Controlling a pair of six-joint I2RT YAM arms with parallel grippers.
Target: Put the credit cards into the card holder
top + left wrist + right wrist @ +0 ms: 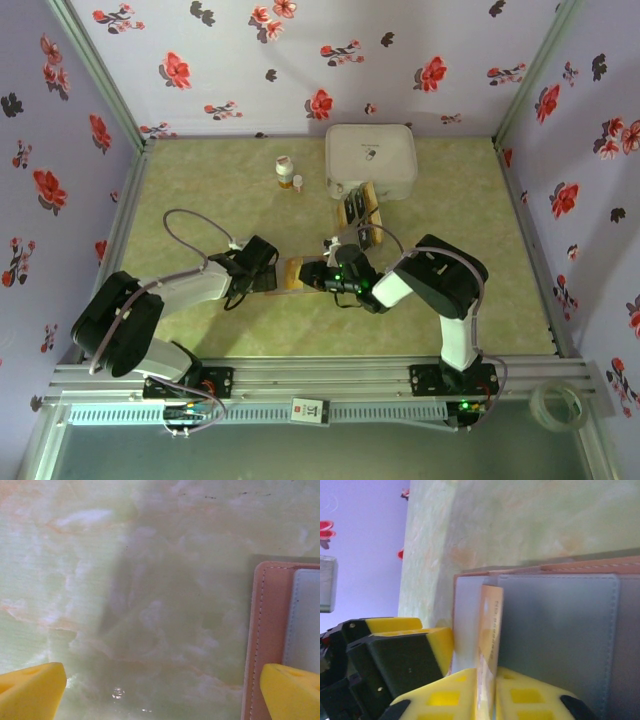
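Right wrist view: the right gripper (486, 700) has its yellow pads close on either side of a tan-gold card (490, 625). I cannot tell whether they press it or only flank it. The card's far end sits in a grey pocket of the card holder (555, 625), which lies open and flat on the table (150, 580). The left gripper (160, 692) is spread wide, one finger over the holder's stitched edge. Farther off, the other cards (358, 207) lie just in front of the white box (371, 157).

I judge the card light, stiff and slick, best pinched flat on its faces near the trailing short edge. The holder looks soft and likely to slide, so pin its edge.
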